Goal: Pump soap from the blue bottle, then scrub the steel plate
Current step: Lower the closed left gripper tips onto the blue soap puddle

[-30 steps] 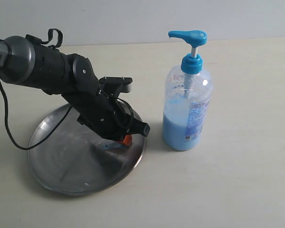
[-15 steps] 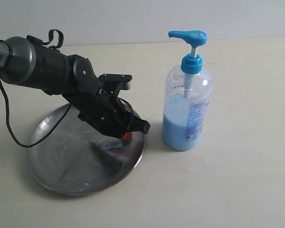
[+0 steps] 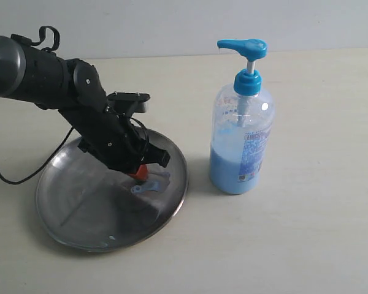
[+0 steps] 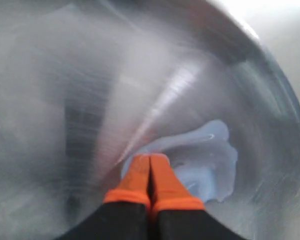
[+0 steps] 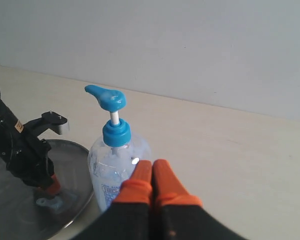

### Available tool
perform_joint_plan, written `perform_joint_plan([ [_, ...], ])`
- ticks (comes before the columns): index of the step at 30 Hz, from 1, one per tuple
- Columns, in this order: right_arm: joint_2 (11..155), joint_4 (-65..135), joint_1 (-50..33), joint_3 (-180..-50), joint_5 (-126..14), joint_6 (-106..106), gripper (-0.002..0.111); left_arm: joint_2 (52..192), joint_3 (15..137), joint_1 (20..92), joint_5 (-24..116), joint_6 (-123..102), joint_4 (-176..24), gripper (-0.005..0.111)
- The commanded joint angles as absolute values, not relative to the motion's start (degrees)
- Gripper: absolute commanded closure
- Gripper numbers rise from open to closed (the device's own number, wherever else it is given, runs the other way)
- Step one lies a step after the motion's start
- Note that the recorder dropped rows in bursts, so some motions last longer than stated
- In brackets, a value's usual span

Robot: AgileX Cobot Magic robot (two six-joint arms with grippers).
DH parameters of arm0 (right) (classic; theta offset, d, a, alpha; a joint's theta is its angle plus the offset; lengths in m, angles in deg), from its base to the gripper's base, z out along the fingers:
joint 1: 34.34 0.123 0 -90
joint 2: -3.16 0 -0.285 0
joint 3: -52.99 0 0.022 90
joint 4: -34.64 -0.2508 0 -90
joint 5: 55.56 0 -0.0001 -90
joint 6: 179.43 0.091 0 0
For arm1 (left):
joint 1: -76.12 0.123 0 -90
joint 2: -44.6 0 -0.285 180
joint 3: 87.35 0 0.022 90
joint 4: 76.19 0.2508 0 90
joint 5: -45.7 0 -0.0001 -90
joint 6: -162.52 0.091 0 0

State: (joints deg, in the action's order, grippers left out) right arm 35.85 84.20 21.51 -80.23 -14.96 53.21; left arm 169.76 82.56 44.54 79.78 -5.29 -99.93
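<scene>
The steel plate (image 3: 80, 208) lies on the table at the left, also seen as the steel plate (image 4: 50, 100) and the steel plate (image 5: 10, 210). A smeared patch of light blue soap (image 3: 150, 185) sits near its right rim; the soap (image 4: 205, 160) spreads just past my left fingertips. My left gripper (image 3: 138, 172) is shut, its orange tips pressed down on the plate at the smear's edge, shown as the left gripper (image 4: 150, 159). The blue bottle (image 3: 241, 141) stands upright right of the plate. My right gripper (image 5: 152, 165) is shut and empty, hovering off from the blue bottle (image 5: 115, 160).
A black cable (image 3: 12, 174) hangs from the left arm (image 3: 43, 76) over the plate's left rim. The beige table (image 3: 319, 233) extends to the right and front of the bottle. A pale wall (image 5: 190, 45) runs behind the table.
My left arm has swept left and back across the plate, dragging its shut tips through the soap. The blue smear now shows uncovered to the right of the fingertips. Bottle unmoved.
</scene>
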Motion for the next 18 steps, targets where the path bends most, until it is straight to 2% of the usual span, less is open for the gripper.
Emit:
perform_joint_plan([
  [1,35.69,84.42,21.33,-79.95,-15.39,53.24,0.108,170.04,82.25,44.78,84.58,-5.71,-97.24,0.107],
  [10,35.69,84.42,21.33,-79.95,-15.39,53.24,0.108,170.04,82.25,44.30,87.73,-5.50,-99.22,0.107],
  [18,35.69,84.30,21.33,-79.95,-15.39,53.24,0.108,170.04,82.25,40.65,82.88,-5.34,-101.33,0.107],
])
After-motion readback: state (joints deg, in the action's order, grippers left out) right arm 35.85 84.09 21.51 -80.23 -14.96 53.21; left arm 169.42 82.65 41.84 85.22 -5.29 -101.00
